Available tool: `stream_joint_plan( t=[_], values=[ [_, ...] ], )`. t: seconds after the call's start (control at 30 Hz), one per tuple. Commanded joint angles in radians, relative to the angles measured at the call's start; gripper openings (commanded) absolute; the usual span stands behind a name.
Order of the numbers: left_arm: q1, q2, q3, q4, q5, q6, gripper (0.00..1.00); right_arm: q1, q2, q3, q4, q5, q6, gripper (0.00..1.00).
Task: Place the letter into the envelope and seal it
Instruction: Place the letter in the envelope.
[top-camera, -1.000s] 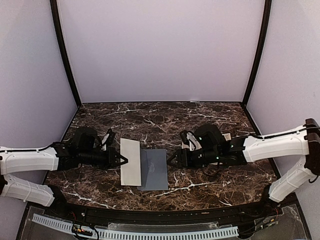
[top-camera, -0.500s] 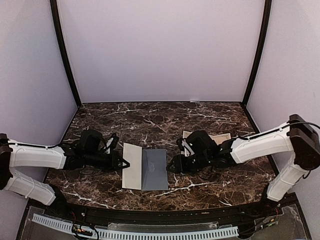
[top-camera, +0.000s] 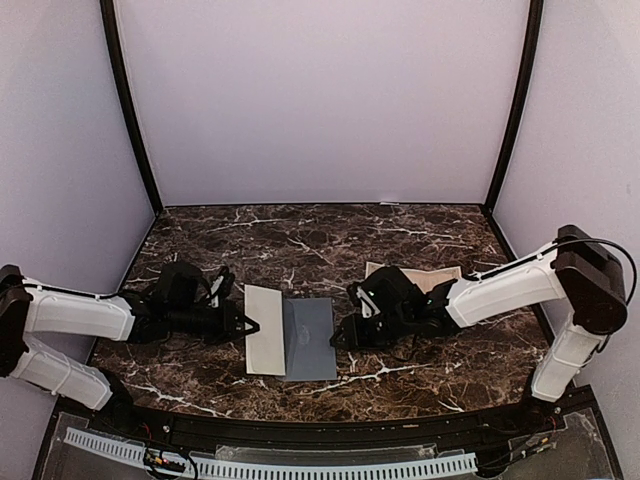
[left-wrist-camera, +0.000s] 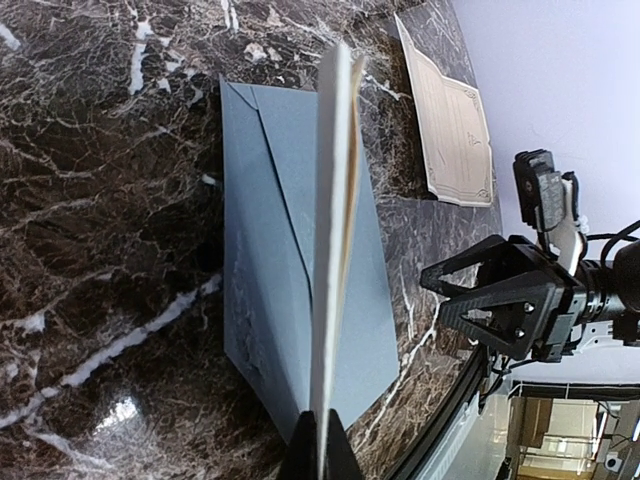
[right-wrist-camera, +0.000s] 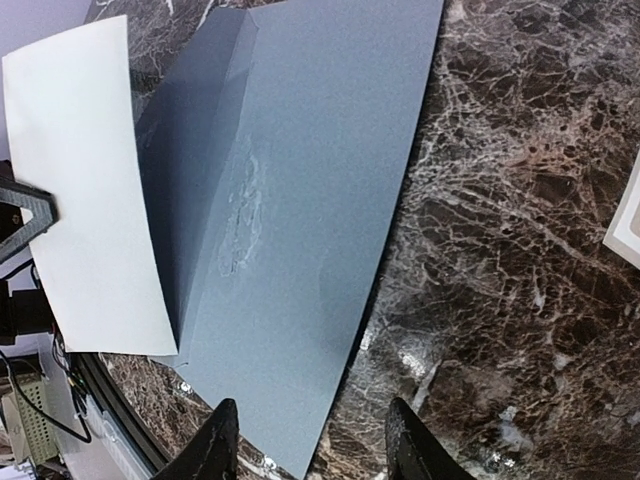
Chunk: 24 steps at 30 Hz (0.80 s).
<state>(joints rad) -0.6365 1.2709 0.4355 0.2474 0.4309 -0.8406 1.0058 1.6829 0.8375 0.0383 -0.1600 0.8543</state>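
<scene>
Envelope (top-camera: 310, 340) flat, long axis near-far; letter's (left-wrist-camera: 455, 130) left-right. Left gripper (top-camera: 246, 325) clamped on pale sheet (top-camera: 264, 330); right gripper (right-wrist-camera: 312, 442) parted.

You see the envelope (right-wrist-camera: 300, 200) lying flat on the marble table (right-wrist-camera: 520, 300). At its left side a cream sheet (right-wrist-camera: 90, 190) stands raised, held by the left gripper. The right gripper (right-wrist-camera: 315, 445) holds its fingers apart, one on each side of the envelope's near corner. A corner of the letter (right-wrist-camera: 628, 215) shows at the right.

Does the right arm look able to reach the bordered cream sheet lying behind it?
Probably yes: the letter lies flat right beside that arm, but the right gripper points at the envelope and would have to swing back.
</scene>
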Motion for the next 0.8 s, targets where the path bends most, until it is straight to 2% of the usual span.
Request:
stream_joint_plan(
  t=[0.0,0.77],
  values=[
    [0.013,0.006,-0.025,0.079,0.035,-0.032,0.00,0.003,0.026,0.024,0.033,-0.004,0.004,0.46],
    [0.018,0.108,-0.032,0.084,-0.003,0.006,0.00,0.004,0.071,0.034,0.037,-0.017,0.006,0.43]
  ],
)
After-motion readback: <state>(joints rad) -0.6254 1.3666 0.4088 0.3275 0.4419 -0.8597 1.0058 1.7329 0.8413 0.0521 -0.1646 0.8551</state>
